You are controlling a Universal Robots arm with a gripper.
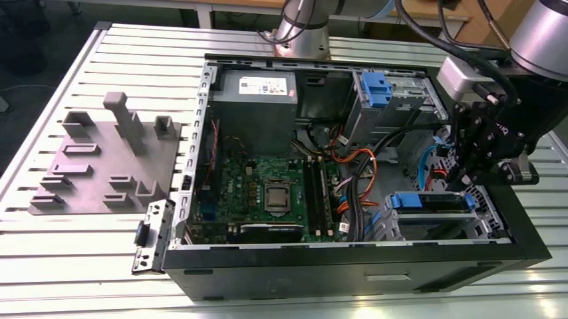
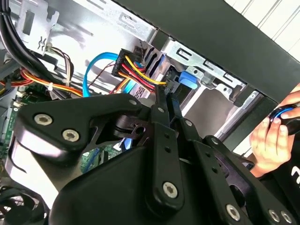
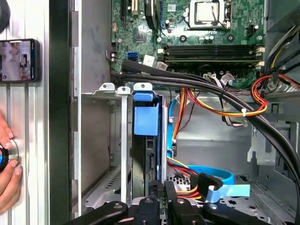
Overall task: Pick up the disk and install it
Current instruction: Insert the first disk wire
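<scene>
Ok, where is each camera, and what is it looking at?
Exterior view: off the arm, high up, looking down into the open computer case; the arm's pincer shows by the disk.
First wrist view: on the arm, looking past the pincer, along the disk, toward the motherboard.
Second wrist view: on the arm, behind the pincer, facing the drive bay.
Both wrist views share a person's hand outside the case.
</scene>
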